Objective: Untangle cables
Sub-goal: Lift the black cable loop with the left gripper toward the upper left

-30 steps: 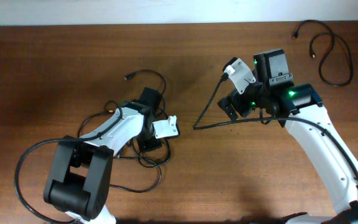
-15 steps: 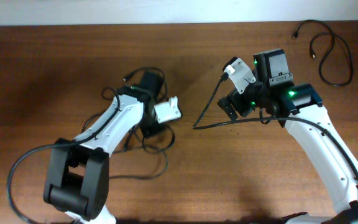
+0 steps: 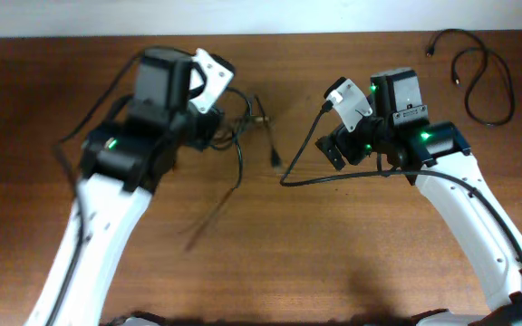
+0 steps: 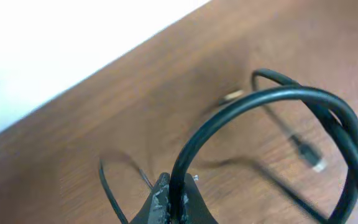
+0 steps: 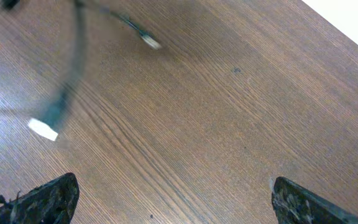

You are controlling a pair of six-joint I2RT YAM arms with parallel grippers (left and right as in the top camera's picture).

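Note:
My left gripper (image 4: pixel 178 200) is shut on a thick black cable (image 4: pixel 278 96) that loops up out of its jaws. In the overhead view the left arm is raised over the back left of the table, with its gripper (image 3: pixel 205 129) holding a bunch of black cables (image 3: pixel 241 122) that hang, blurred, toward the table. One plug end (image 3: pixel 275 159) dangles between the arms. My right gripper (image 3: pixel 338 149) is open and empty above the wood, its fingertips wide apart (image 5: pixel 173 202). Blurred cable ends with light plugs (image 5: pixel 44 129) show at the left of the right wrist view.
A separate black cable (image 3: pixel 483 77) lies coiled at the back right corner. A thin black lead (image 3: pixel 333 179) runs from the right arm toward the table's middle. The table (image 3: pixel 270 263) is brown wood, with a white wall at its far edge.
My left arm has lifted the cable bunch off the table and swung it up and back. The loops that lay at front left have gone with it. The right arm has hardly moved.

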